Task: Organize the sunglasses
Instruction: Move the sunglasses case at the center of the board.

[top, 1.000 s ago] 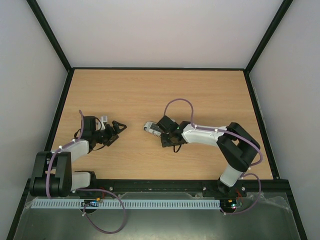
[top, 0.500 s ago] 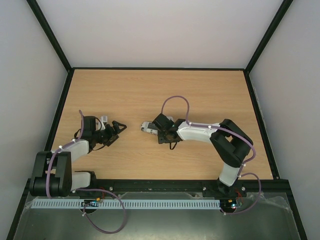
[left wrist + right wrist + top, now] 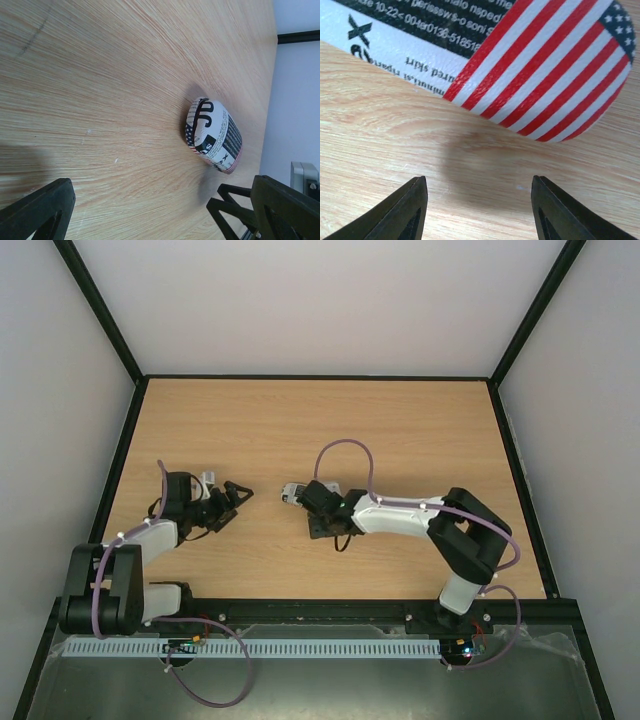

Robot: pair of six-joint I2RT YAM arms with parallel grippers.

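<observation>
The oblong flag-print case (image 3: 545,65) lay closed on the wooden surface (image 3: 370,130) just beyond the right claw (image 3: 477,185), whose fingers were parted and empty — the thin red-orange sunglasses unseen, presumably inside — while the left claw (image 3: 160,200) stood wide apart, holding nothing.
</observation>
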